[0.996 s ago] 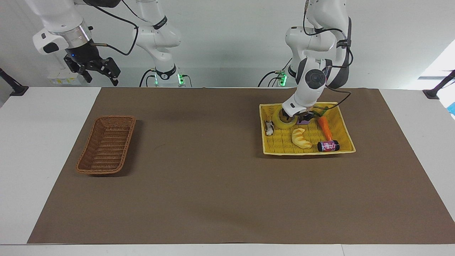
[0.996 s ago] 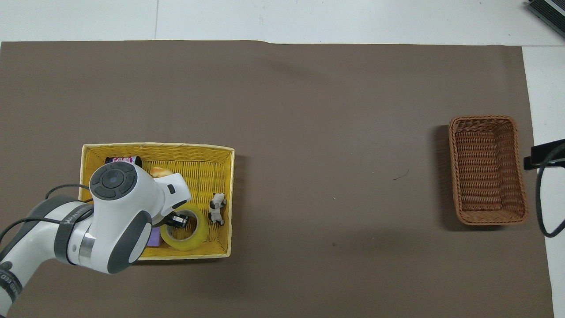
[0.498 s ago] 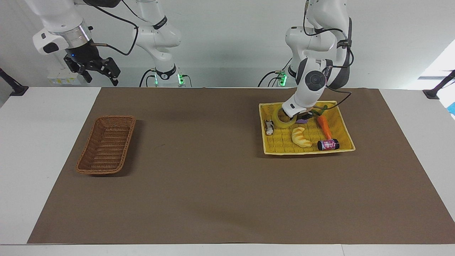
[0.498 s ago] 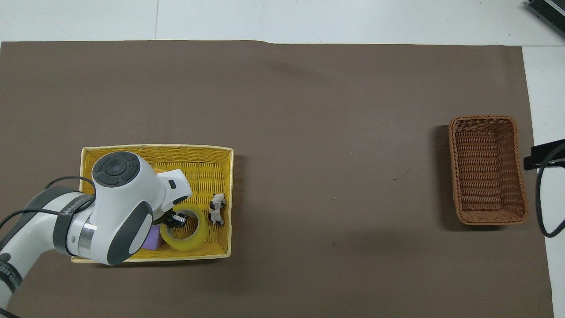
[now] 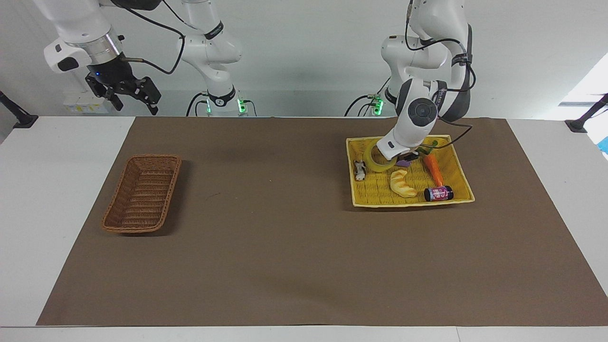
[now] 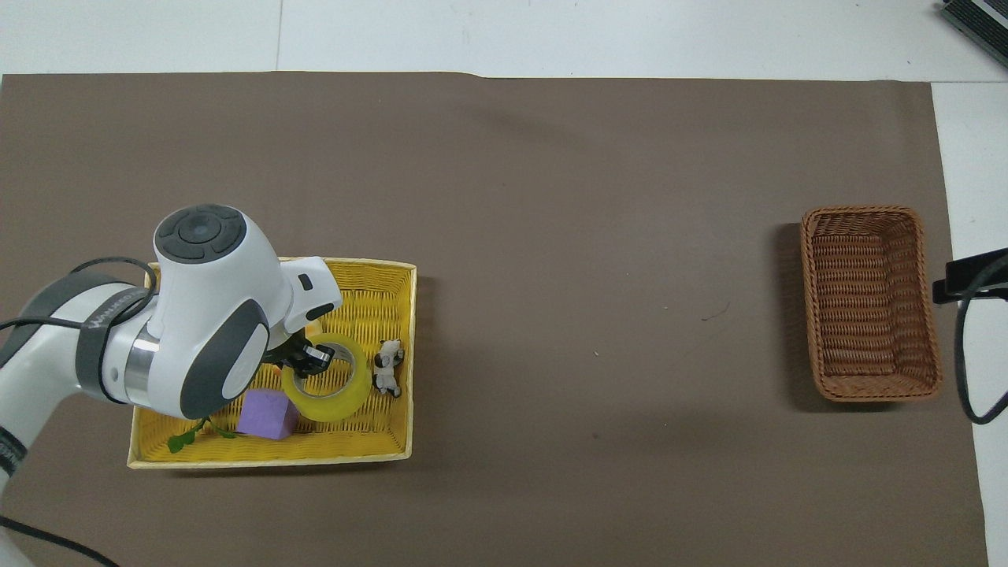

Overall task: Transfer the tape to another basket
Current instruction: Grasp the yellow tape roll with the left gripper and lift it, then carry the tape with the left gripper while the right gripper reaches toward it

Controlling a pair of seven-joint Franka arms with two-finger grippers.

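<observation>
The tape (image 5: 375, 164), a translucent yellow ring, hangs tilted just over the end of the yellow basket (image 5: 413, 203) nearer the robots. My left gripper (image 5: 400, 156) is shut on its wall, one finger inside the ring. From overhead the tape (image 6: 339, 398) and left gripper (image 6: 312, 360) sit over the same basket (image 6: 268, 459). The dark brown wicker basket (image 5: 142, 199) stands empty at the right arm's end of the table, also overhead (image 6: 870, 303). My right gripper (image 5: 134, 97) waits open, high over the table's edge at that end.
The yellow basket also holds a croissant toy (image 5: 403, 184), a carrot (image 5: 433, 171), a small can (image 5: 438, 194), a cow figurine (image 6: 386, 368) and a purple block (image 6: 268, 413). A brown mat (image 5: 266, 228) covers the table between the baskets.
My left gripper has risen with the tape, lifting it off the yellow basket's floor and tilting it. The purple block is now uncovered from overhead. The right arm has not moved.
</observation>
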